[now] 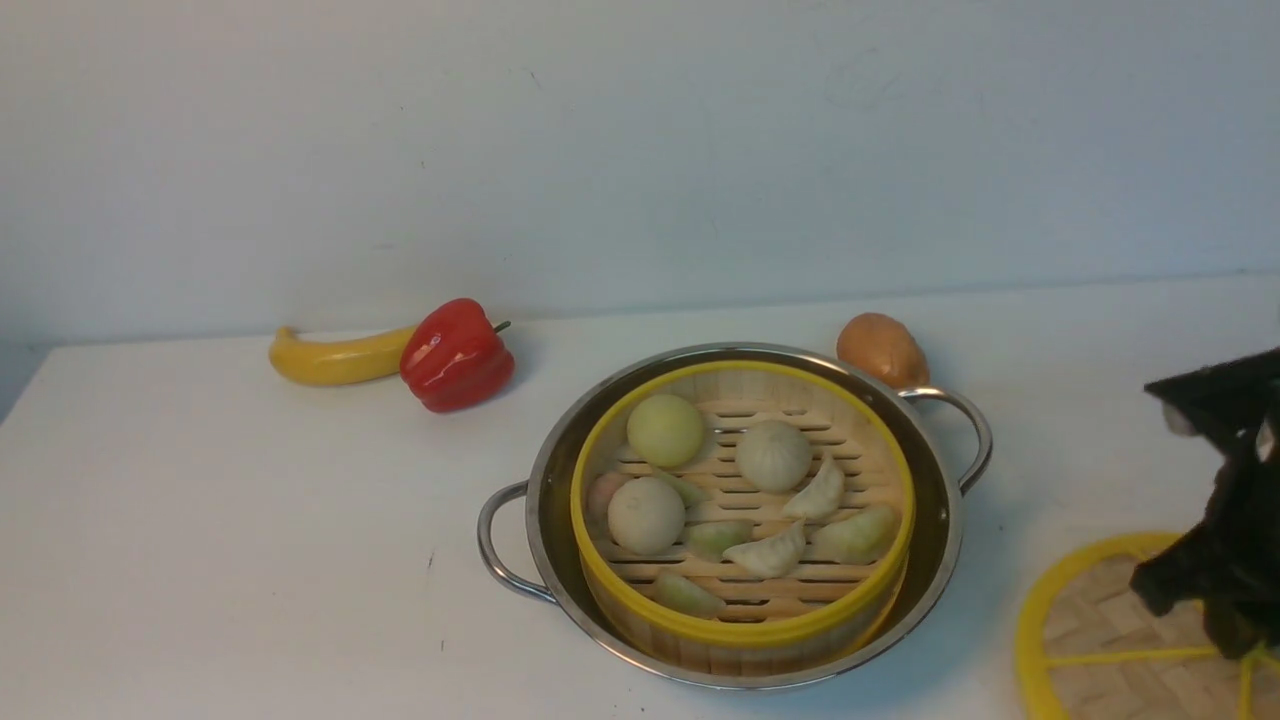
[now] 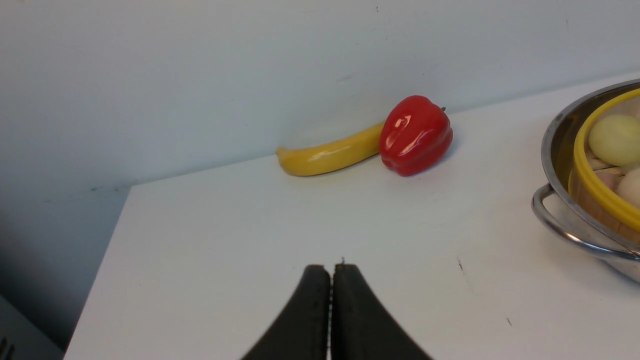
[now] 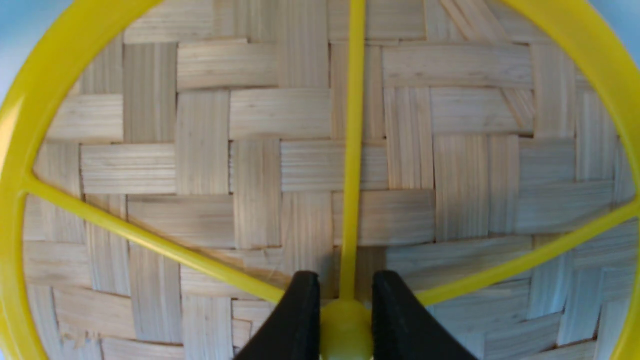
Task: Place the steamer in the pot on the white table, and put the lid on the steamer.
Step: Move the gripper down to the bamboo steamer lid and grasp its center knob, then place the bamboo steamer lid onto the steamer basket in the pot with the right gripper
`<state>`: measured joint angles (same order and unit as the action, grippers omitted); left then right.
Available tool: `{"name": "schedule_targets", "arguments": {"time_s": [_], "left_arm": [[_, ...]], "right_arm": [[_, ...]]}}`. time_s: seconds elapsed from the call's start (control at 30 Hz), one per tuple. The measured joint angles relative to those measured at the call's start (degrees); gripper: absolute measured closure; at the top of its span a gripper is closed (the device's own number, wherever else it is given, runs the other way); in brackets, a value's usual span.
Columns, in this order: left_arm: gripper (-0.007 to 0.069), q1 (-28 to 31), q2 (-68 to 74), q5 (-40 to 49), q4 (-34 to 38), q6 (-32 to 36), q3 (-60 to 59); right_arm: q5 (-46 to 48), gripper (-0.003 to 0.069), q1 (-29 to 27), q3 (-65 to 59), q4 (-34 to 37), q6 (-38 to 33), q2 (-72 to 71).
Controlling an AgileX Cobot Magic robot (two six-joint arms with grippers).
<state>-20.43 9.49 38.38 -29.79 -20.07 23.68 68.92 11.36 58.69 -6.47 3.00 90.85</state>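
Note:
The steamer, a bamboo basket with a yellow rim, sits inside the steel pot on the white table and holds pale buns and dumplings. The lid, a woven disc with yellow spokes, is being lifted off the table at the near right, apart from the pot. My right gripper is over its centre. In the right wrist view the lid fills the picture and my right gripper is shut on its yellow knob. My left gripper is shut with nothing in it, over bare table left of the pot.
A red pepper and a yellow banana lie at the back left against the wall. A brown round vegetable sits just behind the pot's right handle. The table's left edge is close to my left gripper.

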Motion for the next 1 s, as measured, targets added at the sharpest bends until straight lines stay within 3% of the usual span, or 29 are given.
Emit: {"name": "schedule_targets", "arguments": {"time_s": [0.17, 0.37, 0.47, 0.77, 1.0], "left_arm": [[0.0624, 0.00, 0.00, 0.00, 0.00, 0.00, 0.00], [0.0624, 0.00, 0.00, 0.00, 0.00, 0.00, 0.00], [0.0624, 0.00, 0.00, 0.00, 0.00, 0.00, 0.00], [0.0624, 0.00, 0.00, 0.00, 0.00, 0.00, 0.00], [0.0624, 0.00, 0.00, 0.00, 0.00, 0.00, 0.00]], "right_arm": [[1.20, 0.0516, 0.00, 7.63, -0.68, 0.70, -2.93], [1.66, 0.0516, 0.96, 20.05, 11.96, -3.00, -1.83], [1.73, 0.0516, 4.67, 27.46, 16.38, -3.91, 2.04], [1.63, 0.0516, 17.76, 41.48, 12.74, -1.37, 16.08], [1.83, 0.0516, 19.71, 42.19, 11.50, -0.37, 20.75]]}}
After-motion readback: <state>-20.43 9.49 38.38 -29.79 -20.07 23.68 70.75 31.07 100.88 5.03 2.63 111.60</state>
